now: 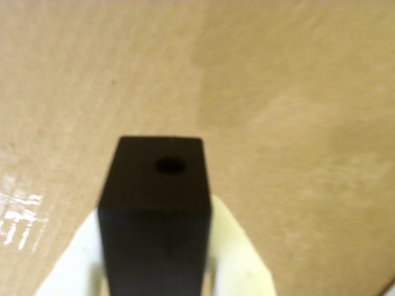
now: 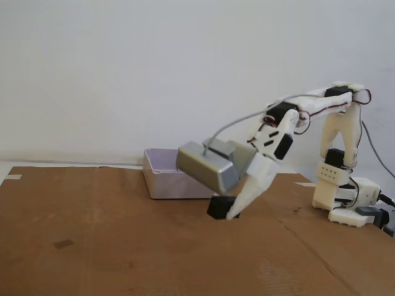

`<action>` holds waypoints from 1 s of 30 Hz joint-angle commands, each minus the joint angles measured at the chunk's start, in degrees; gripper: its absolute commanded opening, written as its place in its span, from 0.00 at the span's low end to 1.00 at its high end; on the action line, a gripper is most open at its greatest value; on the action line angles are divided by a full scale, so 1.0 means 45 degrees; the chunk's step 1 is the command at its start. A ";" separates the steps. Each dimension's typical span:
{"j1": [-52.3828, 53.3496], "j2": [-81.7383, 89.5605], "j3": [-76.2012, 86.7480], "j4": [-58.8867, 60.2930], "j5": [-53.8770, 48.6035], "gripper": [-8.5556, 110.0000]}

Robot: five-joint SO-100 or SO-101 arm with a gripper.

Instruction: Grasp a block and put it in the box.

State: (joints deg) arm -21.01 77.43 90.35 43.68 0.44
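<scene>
1. Broadly, a flat brown cardboard sheet (image 2: 123,246) covers the table in the fixed view, with a plain white wall behind it; in the wrist view the same cardboard (image 1: 278,92) fills the background.
2. At the right of the fixed view stands a white plastic robot arm (image 2: 336,179) with black motor blocks and thin red wires, bent over and reaching down toward the left.
3. Behind the arm's reach, near the far edge of the cardboard, sits the box, a shallow square pale lilac-grey plastic tray with low walls (image 2: 162,180).
4. Mounted on the arm's wrist is a shiny grey boxy module (image 2: 207,166), tilted, with a grey cable arching up from it; it partly hides the tray's right side in the fixed view.
5. Next, the white two-finger gripper (image 2: 231,213) points down to the cardboard in front of the tray and is clamped on the block.
6. Smallest is the block, a small matte black rectangular piece (image 2: 219,207), held at the gripper's tip, outside the tray, at or just above the cardboard. In the wrist view the block (image 1: 157,203) sits between two cream fingers (image 1: 237,253) and shows a small round hole in its end face.
</scene>
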 commanded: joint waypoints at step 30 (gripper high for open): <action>0.5957 0.5508 -0.1387 -0.0195 0.0859 0.08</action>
State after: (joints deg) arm 2.55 93.69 90.35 43.68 3.87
